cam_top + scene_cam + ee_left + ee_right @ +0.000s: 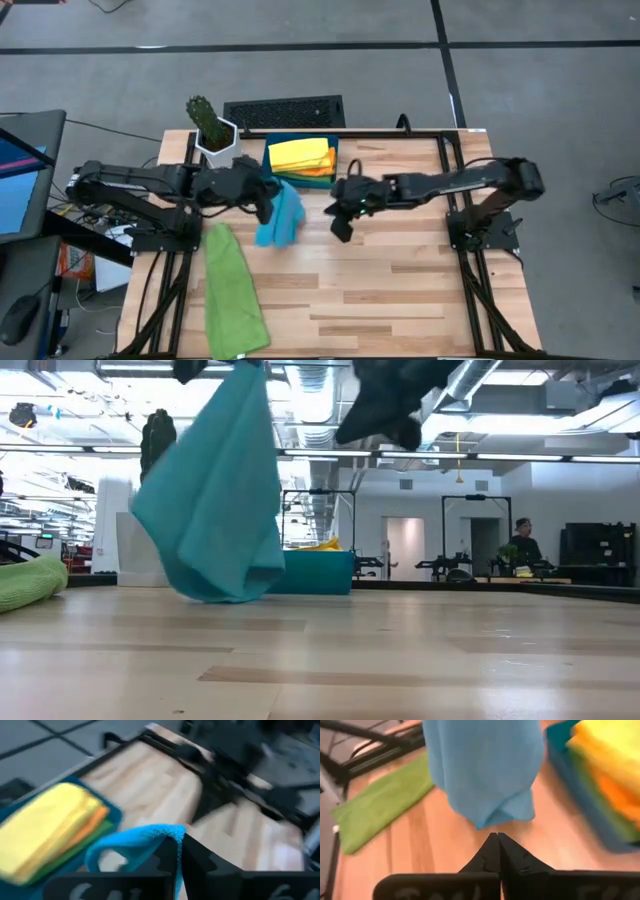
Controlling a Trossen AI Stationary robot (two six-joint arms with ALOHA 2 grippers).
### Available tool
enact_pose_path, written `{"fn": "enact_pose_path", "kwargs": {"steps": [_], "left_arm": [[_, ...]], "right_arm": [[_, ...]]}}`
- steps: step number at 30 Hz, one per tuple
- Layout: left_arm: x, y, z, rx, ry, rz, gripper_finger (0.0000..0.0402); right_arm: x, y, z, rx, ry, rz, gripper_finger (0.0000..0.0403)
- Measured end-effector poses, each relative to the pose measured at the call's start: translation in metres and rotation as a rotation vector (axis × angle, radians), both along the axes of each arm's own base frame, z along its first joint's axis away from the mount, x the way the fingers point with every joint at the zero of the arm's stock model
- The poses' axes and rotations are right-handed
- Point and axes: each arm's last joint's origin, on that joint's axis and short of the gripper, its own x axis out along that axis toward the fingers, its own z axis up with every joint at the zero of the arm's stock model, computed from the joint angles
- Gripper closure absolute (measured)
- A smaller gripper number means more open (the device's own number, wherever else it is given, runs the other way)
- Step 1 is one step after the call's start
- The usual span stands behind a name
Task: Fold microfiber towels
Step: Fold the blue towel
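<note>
My left gripper (266,207) is shut on a sky-blue towel (282,215) left of the table's middle. The towel hangs below it in the low view (215,510). My right gripper (340,222) is shut and empty, to the right of the blue towel; its closed fingertips (497,840) point toward the cloth (485,770). A green towel (232,290) lies flat on the table near its left edge. Folded yellow, orange and green towels (300,155) lie stacked in the dark teal tray (340,160) at the far edge. My left gripper pinches the blue towel between its two fingers at an upper edge or fold (172,831); how many layers I cannot tell. The fingers come from the table's left. The towel hangs slack below them, its lower end (225,596) at the table top; whether it touches I cannot tell.
A potted cactus (210,128) stands at the far left, beside the tray. Bare wooden table (400,290) lies at the near right. The arms' black frames run along both table sides. A person (522,545) stands far back in the room.
</note>
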Motion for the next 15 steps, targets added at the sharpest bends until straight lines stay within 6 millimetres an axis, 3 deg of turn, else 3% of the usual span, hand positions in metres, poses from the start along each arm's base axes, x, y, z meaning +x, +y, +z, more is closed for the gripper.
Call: {"fn": "enact_pose_path", "kwargs": {"steps": [4, 7, 11, 15], "left_arm": [[0.023, -0.006, -0.015, -0.038, 0.033, -0.063, 0.0378], [0.035, -0.008, -0.017, -0.094, -0.004, -0.096, 0.0357], [0.035, -0.009, 0.000, -0.102, -0.087, -0.097, 0.0329], [0.027, -0.005, 0.022, -0.074, -0.154, -0.037, 0.0312]], "right_arm": [[-0.008, -0.003, 0.007, 0.016, -0.001, -0.053, 0.0323], [-0.011, -0.004, -0.010, 0.058, 0.037, -0.094, 0.0260], [-0.011, -0.001, -0.044, 0.097, 0.085, -0.126, 0.0176], [-0.013, 0.006, -0.057, 0.140, 0.031, -0.131, 0.0135]]}}
